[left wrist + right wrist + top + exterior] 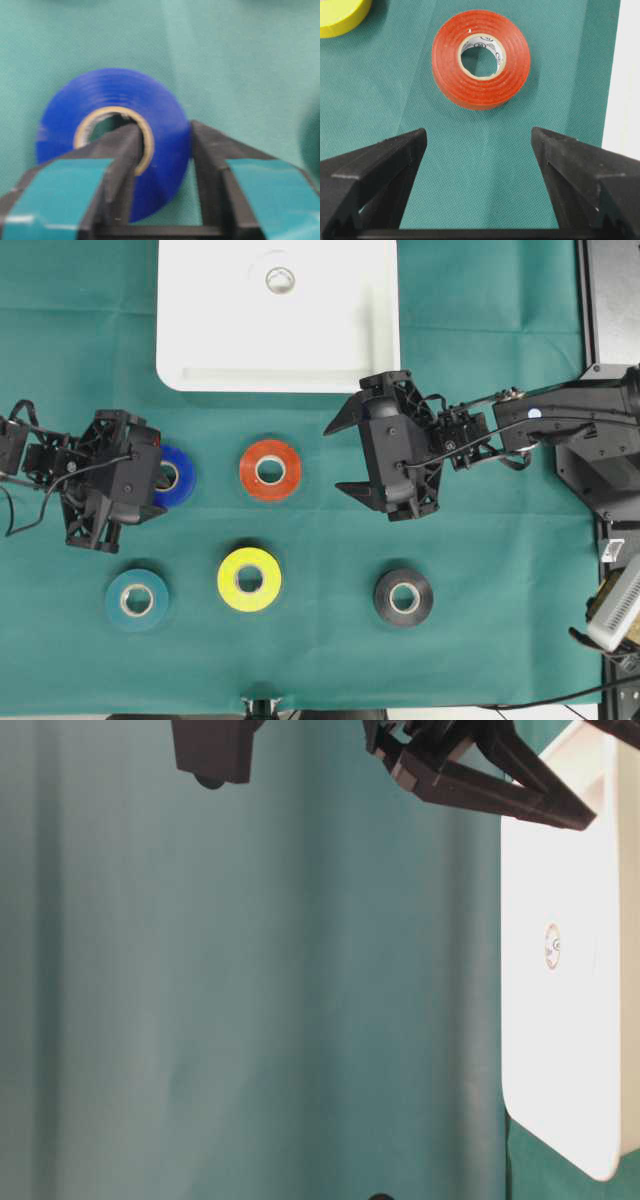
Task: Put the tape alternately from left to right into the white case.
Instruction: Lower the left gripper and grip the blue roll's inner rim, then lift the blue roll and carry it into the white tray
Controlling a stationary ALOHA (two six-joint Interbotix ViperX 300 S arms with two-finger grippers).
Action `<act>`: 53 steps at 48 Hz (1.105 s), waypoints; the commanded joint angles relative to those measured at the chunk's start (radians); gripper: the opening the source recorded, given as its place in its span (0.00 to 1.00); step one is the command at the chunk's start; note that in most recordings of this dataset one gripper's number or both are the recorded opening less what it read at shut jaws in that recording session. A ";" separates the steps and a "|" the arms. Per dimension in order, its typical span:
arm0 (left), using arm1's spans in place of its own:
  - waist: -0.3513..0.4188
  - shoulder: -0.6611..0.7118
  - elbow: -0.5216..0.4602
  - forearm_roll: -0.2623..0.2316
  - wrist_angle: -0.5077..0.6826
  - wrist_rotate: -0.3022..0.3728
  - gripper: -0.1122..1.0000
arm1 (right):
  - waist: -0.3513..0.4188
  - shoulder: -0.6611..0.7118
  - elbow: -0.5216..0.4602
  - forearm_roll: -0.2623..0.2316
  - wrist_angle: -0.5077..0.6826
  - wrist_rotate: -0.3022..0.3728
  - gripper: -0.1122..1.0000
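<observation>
My left gripper is shut on the blue tape. In the left wrist view one finger sits inside the pale core and the other presses the outer wall of the blue tape, which rests on the cloth. My right gripper is open and empty, just right of the red-orange tape. The right wrist view shows the red-orange tape ahead of the right gripper. The white case lies at the back and holds a white tape.
The yellow tape, teal tape and black tape lie in the front row on the green cloth. The right arm's black base stands at the right edge. In the table-level view the white case appears on the right.
</observation>
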 commanded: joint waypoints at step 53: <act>-0.015 -0.236 -0.052 0.003 0.172 0.006 0.35 | 0.003 -0.011 -0.012 0.002 -0.009 0.002 0.84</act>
